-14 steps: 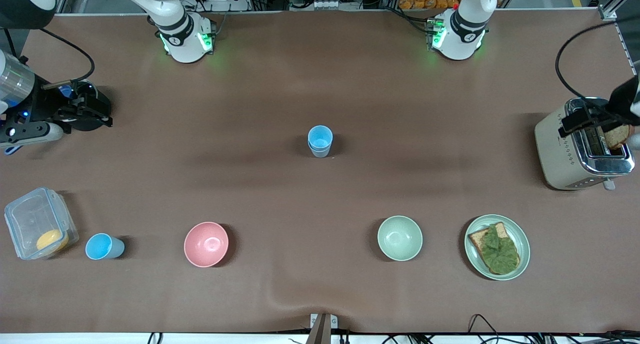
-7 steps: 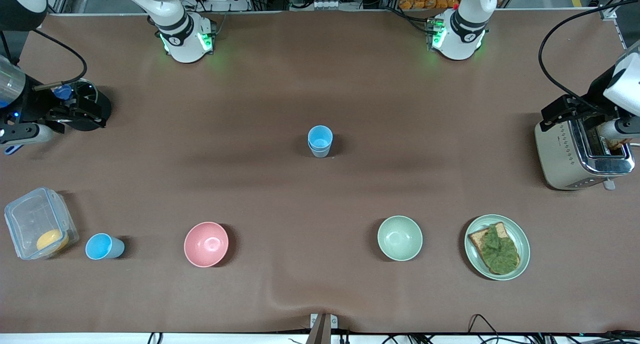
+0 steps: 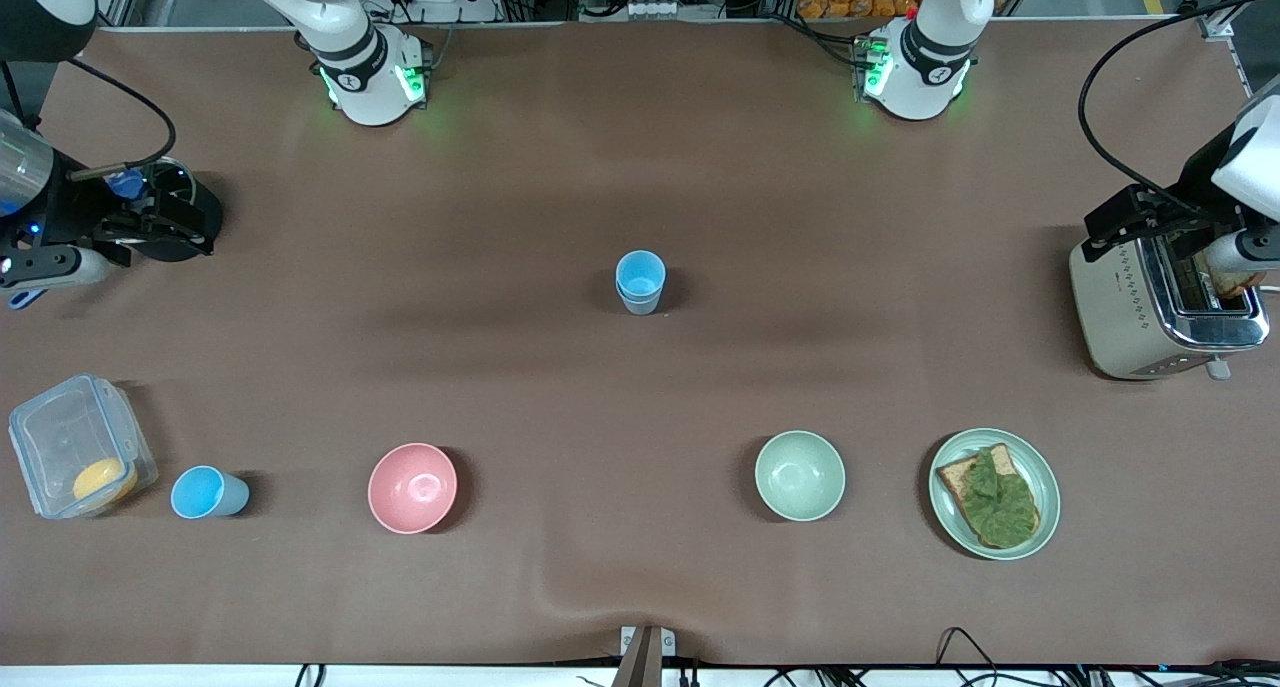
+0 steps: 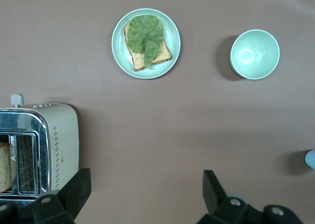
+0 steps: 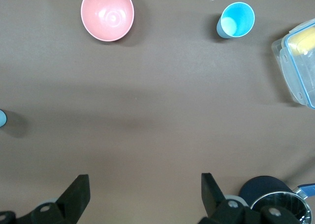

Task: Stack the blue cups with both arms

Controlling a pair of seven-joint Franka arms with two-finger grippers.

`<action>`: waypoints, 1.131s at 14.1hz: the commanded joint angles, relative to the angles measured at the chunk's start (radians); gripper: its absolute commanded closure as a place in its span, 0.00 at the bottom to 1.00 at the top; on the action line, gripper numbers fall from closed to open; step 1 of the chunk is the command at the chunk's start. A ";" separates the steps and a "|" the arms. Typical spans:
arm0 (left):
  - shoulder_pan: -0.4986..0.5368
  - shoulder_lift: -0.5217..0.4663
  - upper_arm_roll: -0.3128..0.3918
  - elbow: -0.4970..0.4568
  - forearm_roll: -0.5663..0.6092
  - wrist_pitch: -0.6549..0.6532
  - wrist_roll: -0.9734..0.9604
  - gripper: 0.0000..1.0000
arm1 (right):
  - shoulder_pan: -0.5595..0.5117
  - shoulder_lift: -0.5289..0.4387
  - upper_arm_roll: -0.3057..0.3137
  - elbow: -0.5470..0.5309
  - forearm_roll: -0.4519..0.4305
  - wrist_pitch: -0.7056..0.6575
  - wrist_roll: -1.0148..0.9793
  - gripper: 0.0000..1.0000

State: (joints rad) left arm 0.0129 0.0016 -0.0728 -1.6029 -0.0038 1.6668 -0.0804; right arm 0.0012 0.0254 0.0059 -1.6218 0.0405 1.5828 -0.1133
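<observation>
Both pincers are being held spread and empty: the left pincer (image 4: 142, 192) has been lifted back over the toaster (image 3: 1160, 302), the right pincer (image 5: 142, 194) waiting at its table edge. Two blue cups (image 3: 640, 281) are sitting nested mid-table; a third cup (image 3: 205, 493) is remaining unstacked.

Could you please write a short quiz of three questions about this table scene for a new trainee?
1. True or false: the stacked blue cups stand in the middle of the table.
2. What stands beside the single blue cup: (A) toaster, (B) clear container, (C) green bowl?
3. What lies on the plate?

Key:
1. True.
2. B.
3. Bread with a lettuce leaf.
</observation>
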 commanded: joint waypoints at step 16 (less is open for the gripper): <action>0.010 0.012 -0.012 0.012 -0.010 -0.005 -0.004 0.00 | -0.021 0.004 0.020 0.010 -0.005 -0.003 -0.008 0.00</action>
State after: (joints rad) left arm 0.0153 0.0056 -0.0846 -1.6003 -0.0038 1.6667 -0.0813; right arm 0.0012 0.0257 0.0067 -1.6218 0.0405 1.5837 -0.1133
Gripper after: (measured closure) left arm 0.000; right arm 0.000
